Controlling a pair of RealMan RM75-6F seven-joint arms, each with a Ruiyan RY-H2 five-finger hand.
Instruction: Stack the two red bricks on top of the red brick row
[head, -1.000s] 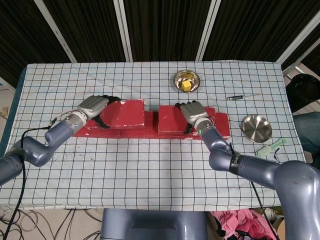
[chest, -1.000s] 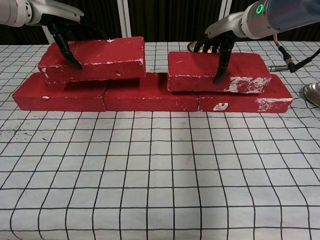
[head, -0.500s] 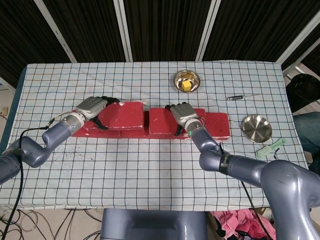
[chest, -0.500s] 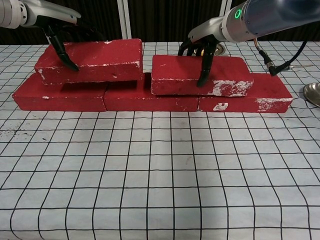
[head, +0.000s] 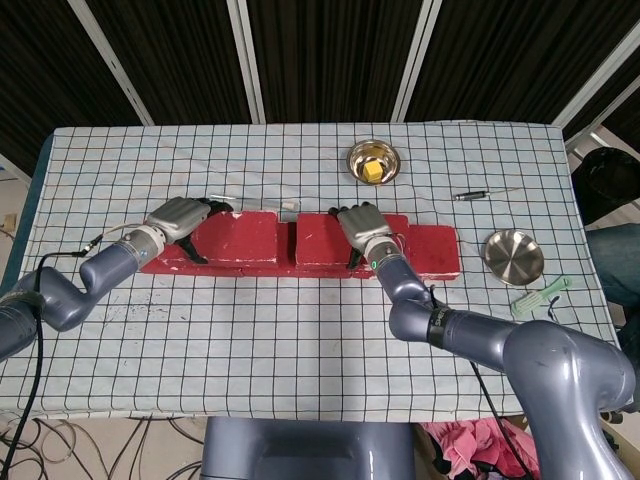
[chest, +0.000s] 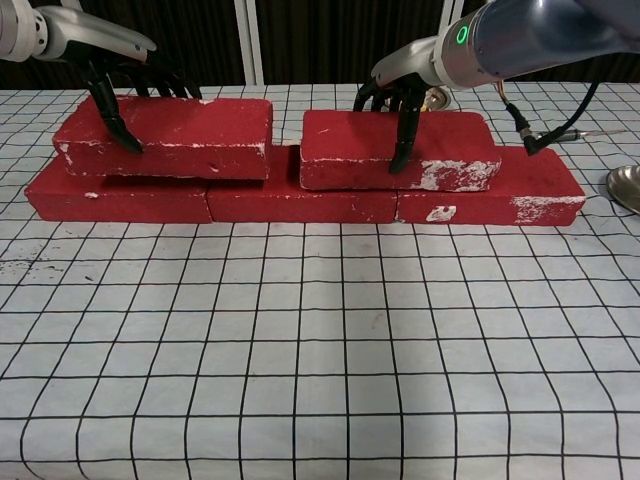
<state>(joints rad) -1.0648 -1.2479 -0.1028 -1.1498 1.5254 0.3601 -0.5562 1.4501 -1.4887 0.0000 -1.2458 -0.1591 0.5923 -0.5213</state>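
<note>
Three red bricks form the bottom row (chest: 300, 201) across the checked cloth. Two more red bricks are over it with a small gap between them, the right one lying on top of it and the left one still held just above it. My left hand (chest: 118, 88) grips the left upper brick (chest: 165, 136) at its left end, thumb on the front face and fingers over the back. My right hand (chest: 400, 98) holds the right upper brick (chest: 400, 150) the same way near its middle. From above, the left hand (head: 178, 218) and right hand (head: 362, 228) cover parts of both upper bricks (head: 240, 238) (head: 322, 240). The row's right end (head: 435, 250) stays uncovered.
A steel bowl (head: 372, 162) holding a yellow block stands behind the bricks. An empty steel bowl (head: 513, 256) sits to the right, with a green tool (head: 540, 295) in front of it and a thin pen-like tool (head: 485, 193) behind. A thin rod (head: 255, 201) lies behind the left brick.
The left upper brick has moved left and come down close to the row, still held just above it. The right upper brick has shifted left and settled level. Both hands keep their hold.
</note>
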